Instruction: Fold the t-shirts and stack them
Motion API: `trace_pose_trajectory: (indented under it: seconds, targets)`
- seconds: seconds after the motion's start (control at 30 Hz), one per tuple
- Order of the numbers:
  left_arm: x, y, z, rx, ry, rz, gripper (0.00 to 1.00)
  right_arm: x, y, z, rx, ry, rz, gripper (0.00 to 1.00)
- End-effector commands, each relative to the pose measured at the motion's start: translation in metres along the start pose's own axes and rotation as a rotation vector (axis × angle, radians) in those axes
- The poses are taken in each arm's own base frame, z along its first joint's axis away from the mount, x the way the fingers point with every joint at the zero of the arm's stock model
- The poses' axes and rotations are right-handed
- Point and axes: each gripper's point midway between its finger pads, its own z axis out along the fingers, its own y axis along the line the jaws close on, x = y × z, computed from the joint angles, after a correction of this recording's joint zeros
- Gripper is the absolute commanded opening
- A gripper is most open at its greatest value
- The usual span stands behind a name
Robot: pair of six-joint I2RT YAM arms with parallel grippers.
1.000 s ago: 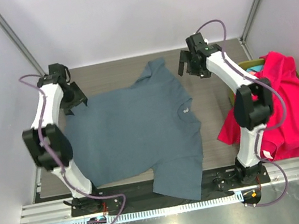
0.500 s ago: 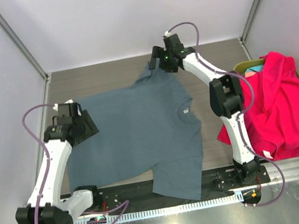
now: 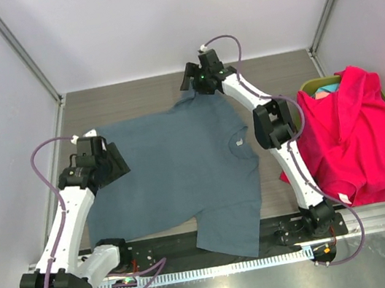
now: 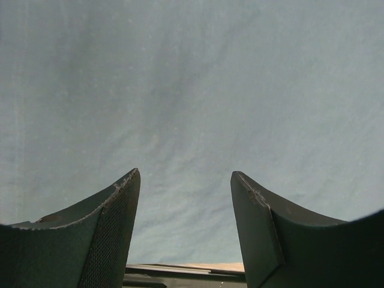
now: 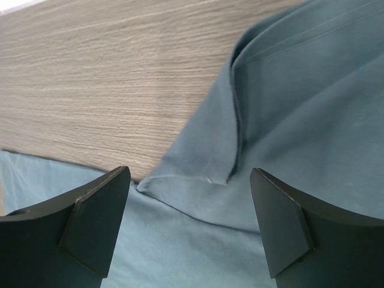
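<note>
The grey-blue t-shirt [image 3: 174, 169] lies flat on the desk [image 3: 132, 95], lengthwise left to right. Our right claw [image 5: 189, 174] gapes wide just above its far sleeve [image 5: 300, 102]. Our left claw [image 4: 185, 175], open and empty too, overhangs the hem end.

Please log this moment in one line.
grey-blue t-shirt: spread out | left gripper: open above it | right gripper: open at its sleeve

Left arm [image 3: 65, 221] bends low, elbow tucked near its base, left gripper [image 3: 115, 160] angled down with jaws apart, holding nothing. Right arm [image 3: 297, 171] stretches far forward, right gripper [image 3: 188, 83] spread wide, empty.
</note>
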Motion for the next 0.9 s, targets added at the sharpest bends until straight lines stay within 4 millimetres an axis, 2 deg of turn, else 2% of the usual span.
trace_pose_trajectory:
  seconds: [0.0,0.2,0.4,0.47,0.53,0.57,0.6,0.63,0.67,0.7,0.8,0.87]
  targets:
    - [-0.013,-0.012,-0.008,0.052,-0.046,0.021,0.63,-0.011,0.027,0.002,-0.069,-0.05,-0.012,0.87]
    - [-0.011,-0.014,-0.009,0.059,-0.043,0.029,0.63,-0.002,0.035,0.016,-0.094,-0.058,-0.016,0.86]
    - [-0.01,-0.016,-0.01,0.063,-0.045,0.04,0.63,0.009,0.026,0.026,-0.073,-0.044,0.0,0.85]
    - [-0.01,-0.017,-0.01,0.064,-0.046,0.041,0.63,0.009,0.028,0.027,-0.076,-0.049,0.006,0.84]
    - [-0.01,-0.017,-0.01,0.064,-0.047,0.042,0.63,-0.002,0.042,0.024,-0.103,-0.081,0.019,0.84]
    - [-0.01,-0.017,-0.011,0.065,-0.048,0.042,0.63,-0.008,0.051,0.022,-0.119,-0.098,0.064,0.84]
    - [-0.011,-0.016,-0.011,0.061,-0.051,0.041,0.63,-0.028,0.069,0.016,-0.183,-0.162,0.088,0.84]
    - [-0.011,-0.016,-0.011,0.061,-0.053,0.04,0.63,-0.037,0.087,0.012,-0.247,-0.197,0.113,0.84]
    - [-0.012,-0.016,-0.011,0.059,-0.058,0.041,0.63,-0.045,0.114,0.002,-0.371,-0.2,0.221,0.84]
    - [-0.013,-0.015,-0.012,0.054,-0.064,0.039,0.63,-0.071,0.146,-0.013,-0.586,-0.324,0.242,0.84]
    - [-0.016,-0.014,-0.013,0.052,-0.083,0.035,0.63,-0.087,0.212,-0.064,-1.036,-0.375,0.339,0.81]
    - [-0.019,-0.011,-0.015,0.04,-0.103,0.033,0.63,-0.089,0.23,-0.096,-1.161,-0.364,0.286,0.81]
